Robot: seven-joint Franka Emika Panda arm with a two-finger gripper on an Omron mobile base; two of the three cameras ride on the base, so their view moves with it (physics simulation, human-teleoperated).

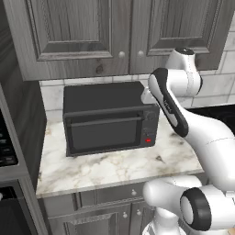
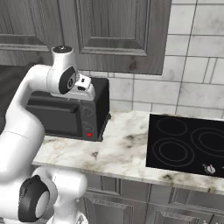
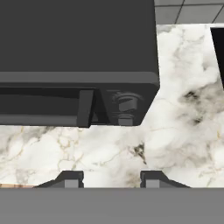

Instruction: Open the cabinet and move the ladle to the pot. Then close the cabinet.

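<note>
Cabinet (image 1: 92, 36) seen across top of left base view, both doors shut, round knobs side by side at centre. Black microwave (image 1: 110, 118) set on marble counter (image 1: 114, 167) below it. Gripper (image 3: 112, 179) held above microwave's right front corner (hand view, bottom centre), jaws parted, nothing between them. Stovetop (image 2: 188, 146) at right of right base view, burners bare

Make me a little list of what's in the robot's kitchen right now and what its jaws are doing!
cabinet: both doors shut, two round knobs side by side
microwave: black, on the marble counter under the cabinet, door shut
stove: black glass top right of the microwave, burner rings bare
gripper: above the counter, pointing down by the microwave's front corner, jaws apart, holding nothing
</note>
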